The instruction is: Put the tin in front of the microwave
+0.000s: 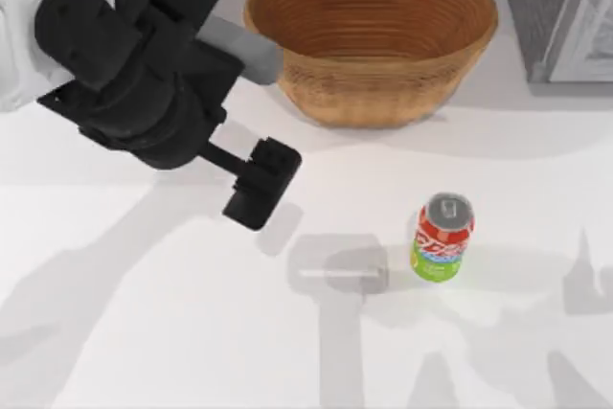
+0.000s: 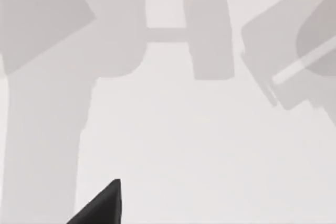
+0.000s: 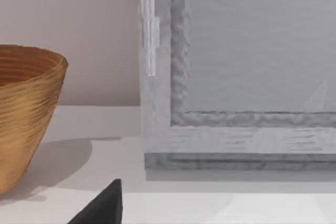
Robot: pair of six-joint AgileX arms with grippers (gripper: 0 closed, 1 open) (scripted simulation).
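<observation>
The tin (image 1: 442, 237) stands upright on the white table right of centre, with a silver top, a red upper band and a green lower band. My left gripper (image 1: 261, 184) hangs over the table well to the tin's left, apart from it and touching nothing. A dark tip of it (image 2: 102, 208) juts over bare table with shadows in the left wrist view. A dark tip of my right gripper (image 3: 102, 208) appears in the right wrist view, which faces a speckled grey appliance. The microwave is that grey appliance.
A large woven basket (image 1: 374, 93) sits at the back centre, also seen as the basket (image 3: 26, 119) in the right wrist view. A speckled grey appliance with a white frame (image 1: 560, 16) occupies the back right corner. Arm shadows fall across the table's front.
</observation>
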